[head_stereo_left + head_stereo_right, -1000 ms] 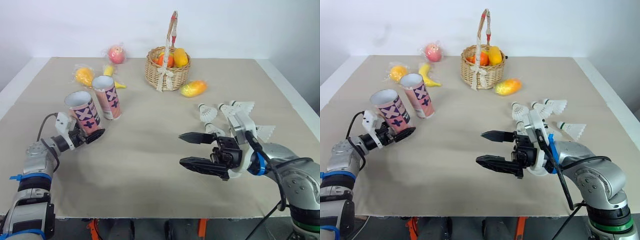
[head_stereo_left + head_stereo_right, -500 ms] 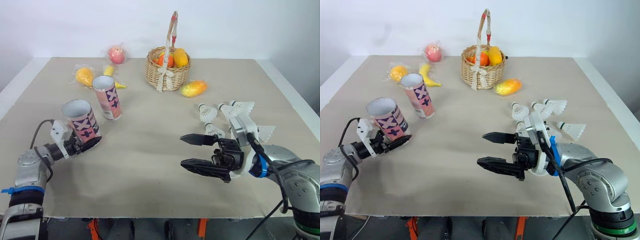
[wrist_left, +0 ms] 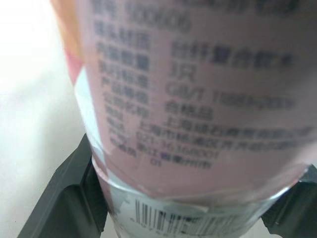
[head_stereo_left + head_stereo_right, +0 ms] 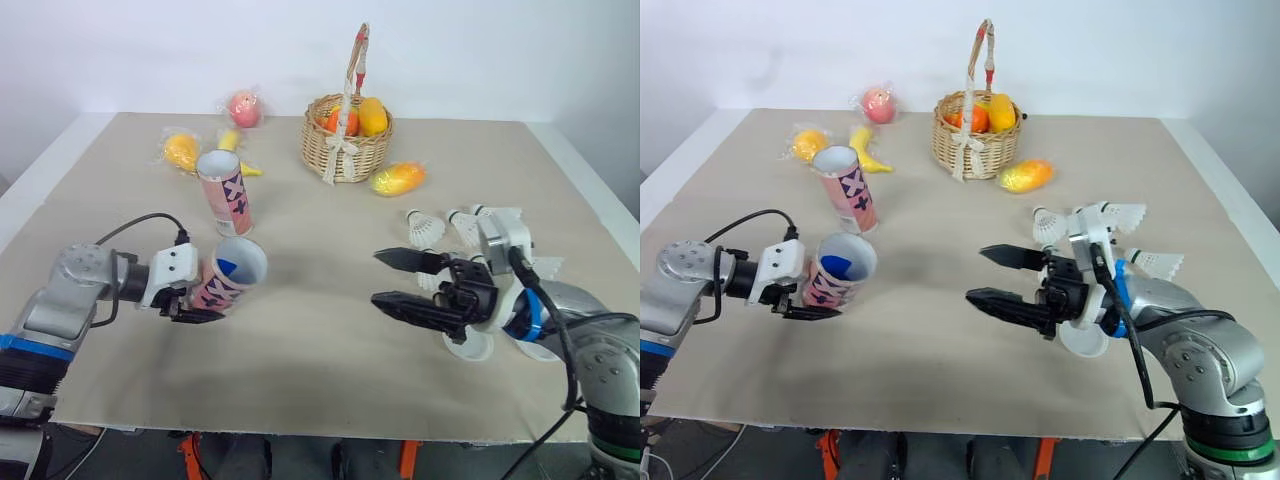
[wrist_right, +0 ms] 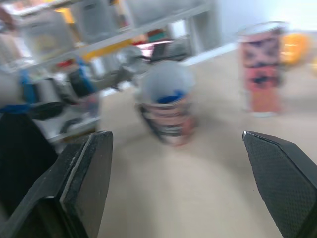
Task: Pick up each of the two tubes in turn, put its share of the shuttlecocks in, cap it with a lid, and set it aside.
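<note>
Pink printed card, that's the tube (image 4: 228, 277) I've got in the left jaws, down at about 8 o'clock on the worktop (image 4: 300, 340). The jaws are clamped on its lower end, one black finger each side, just above the barcode band. The tube is tipped over, its open mouth facing 3 o'clock, towards my other arm. There's a blue patch inside; I can't say what it is.

The second tube (image 4: 225, 192) stands upright at 10 o'clock, well apart from both arms, open at the top.

The right jaws are spread wide and empty, pointing to 9 o'clock, hovering well above the worktop at 4 o'clock. The shuttlecocks (image 4: 425, 228) lie just behind them, at 3 o'clock. A white disc (image 4: 470, 346) beneath that arm I take for a lid. The basket (image 4: 360, 162) of fruit sits out of the way at 12.

As I judge it, the tube is light and thin-walled, so a hard squeeze mid-body would dent it. The base is stiffer, and low down is the right hold. The shuttlecocks will weigh next to nothing and their feather skirts look fragile. I'd pinch each by the rounded head, not the skirt, and feed it in head first. The tilted mouth gives a fair target, but a glossy wrapper could slip.
</note>
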`<move>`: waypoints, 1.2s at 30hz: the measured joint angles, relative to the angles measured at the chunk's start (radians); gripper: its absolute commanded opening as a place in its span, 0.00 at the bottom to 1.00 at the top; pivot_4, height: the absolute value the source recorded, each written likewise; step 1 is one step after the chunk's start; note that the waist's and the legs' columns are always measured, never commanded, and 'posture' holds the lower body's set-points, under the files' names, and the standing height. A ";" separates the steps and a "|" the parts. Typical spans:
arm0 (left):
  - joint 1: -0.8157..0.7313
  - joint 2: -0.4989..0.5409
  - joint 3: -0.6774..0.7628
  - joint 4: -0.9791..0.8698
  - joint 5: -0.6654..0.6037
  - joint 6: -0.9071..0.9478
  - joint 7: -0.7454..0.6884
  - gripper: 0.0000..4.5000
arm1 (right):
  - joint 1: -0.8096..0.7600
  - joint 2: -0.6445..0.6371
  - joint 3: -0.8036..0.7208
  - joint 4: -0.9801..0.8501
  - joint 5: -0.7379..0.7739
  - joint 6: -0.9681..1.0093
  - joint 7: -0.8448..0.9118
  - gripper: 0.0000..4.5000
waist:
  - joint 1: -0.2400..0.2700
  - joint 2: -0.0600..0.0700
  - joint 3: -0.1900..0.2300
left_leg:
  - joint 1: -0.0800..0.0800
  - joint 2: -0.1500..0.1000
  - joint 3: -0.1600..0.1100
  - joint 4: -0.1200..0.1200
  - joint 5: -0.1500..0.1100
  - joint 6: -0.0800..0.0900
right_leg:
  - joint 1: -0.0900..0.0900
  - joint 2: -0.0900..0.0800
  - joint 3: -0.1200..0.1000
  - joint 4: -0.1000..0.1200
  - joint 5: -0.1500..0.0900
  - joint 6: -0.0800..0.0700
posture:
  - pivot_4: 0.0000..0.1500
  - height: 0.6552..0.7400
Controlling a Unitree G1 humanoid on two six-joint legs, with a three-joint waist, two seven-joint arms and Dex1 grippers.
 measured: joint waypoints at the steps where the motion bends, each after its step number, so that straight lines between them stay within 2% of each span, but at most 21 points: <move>1: -0.012 -0.001 -0.012 -0.001 0.004 0.003 -0.012 0.68 | 0.038 -0.023 -0.026 -0.001 -0.029 -0.011 -0.003 1.00 | 0.001 0.000 0.000 | -0.001 0.000 0.000 0.000 0.000 0.000 | -0.001 -0.001 0.000 0.000 0.000 0.000 | 1.00 1.00; 4: -0.045 -0.013 -0.043 0.009 0.008 0.005 -0.042 0.68 | 0.145 -0.098 -0.119 -0.019 -0.105 -0.043 -0.001 1.00 | -0.001 0.002 0.000 | -0.002 -0.002 0.000 0.001 0.000 0.000 | -0.001 -0.002 0.001 0.000 0.000 0.000 | 1.00 1.00; 7: -0.069 -0.040 -0.063 0.027 0.008 0.012 -0.056 0.68 | 0.185 -0.124 -0.163 -0.034 -0.159 -0.068 -0.013 1.00 | -0.002 0.001 0.000 | -0.001 -0.002 0.000 0.001 0.002 0.003 | 0.000 -0.001 0.000 0.000 0.001 0.000 | 1.00 1.00; 13: -0.121 -0.052 -0.098 0.074 0.036 -0.014 -0.091 0.68 | 0.219 -0.005 -0.183 -0.125 -0.065 -0.021 -0.172 1.00 | -0.003 0.002 0.000 | -0.001 -0.002 -0.001 0.000 0.004 0.006 | 0.001 0.000 0.000 0.000 0.002 0.000 | 1.00 1.00; 15: -0.133 -0.052 -0.108 0.076 0.045 -0.020 -0.100 0.68 | 0.239 0.070 -0.151 -0.167 -0.084 -0.018 -0.279 1.00 | -0.003 0.001 0.000 | -0.001 -0.002 -0.001 0.000 0.004 0.006 | 0.001 0.000 0.000 0.001 0.002 0.000 | 1.00 1.00; 22: -0.139 -0.041 -0.115 0.075 0.051 -0.027 -0.129 0.68 | 0.273 0.211 -0.091 -0.208 -0.118 0.028 -0.554 1.00 | -0.004 0.002 -0.001 | -0.001 -0.002 -0.001 0.000 0.004 0.006 | 0.000 0.000 0.001 0.001 0.002 0.000 | 1.00 1.00; 25: -0.140 -0.041 -0.115 0.065 0.057 -0.024 -0.130 0.68 | 0.273 0.272 -0.024 -0.224 -0.194 0.034 -0.679 1.00 | -0.005 0.002 -0.001 | -0.001 -0.001 -0.001 -0.001 0.004 0.006 | 0.000 0.001 0.001 0.001 0.002 0.000 | 1.00 1.00; 36: -0.097 -0.044 -0.109 -0.025 0.042 0.042 -0.113 0.68 | 0.245 0.376 0.116 -0.162 -0.434 -0.011 -0.819 1.00 | -0.005 0.003 -0.001 | -0.001 -0.002 -0.001 -0.001 0.004 0.006 | -0.001 0.000 0.001 0.001 0.002 0.000 | 1.00 1.00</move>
